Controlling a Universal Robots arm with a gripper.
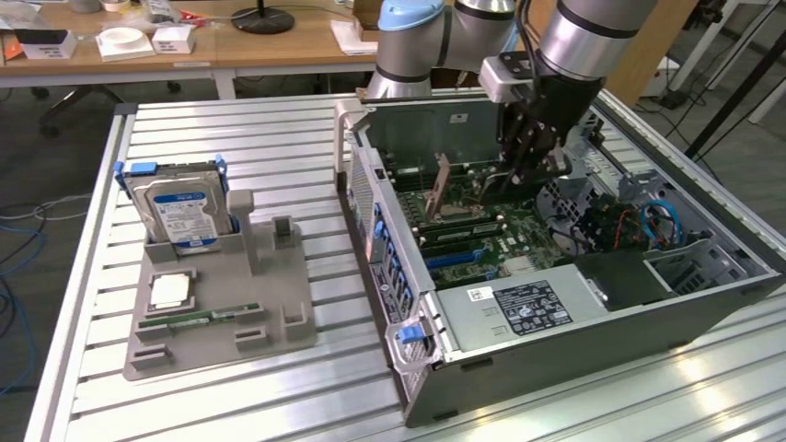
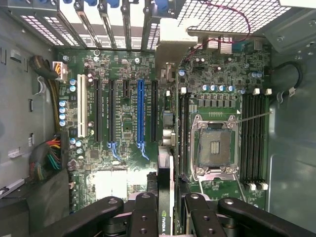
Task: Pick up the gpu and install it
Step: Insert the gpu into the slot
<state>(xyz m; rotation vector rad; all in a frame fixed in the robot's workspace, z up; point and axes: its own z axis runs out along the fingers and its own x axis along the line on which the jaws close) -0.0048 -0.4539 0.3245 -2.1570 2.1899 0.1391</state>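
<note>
We hold the gpu (image 2: 165,168) edge-on, clamped between the jaws of the gripper (image 2: 166,202), inside the case (image 1: 577,345) with the motherboard (image 2: 118,182) beneath the jaws. We judge pickup done and installation in hand. Seating calls for squaring the card's edge over a slot (image 2: 140,111) beside the jaws.
</note>
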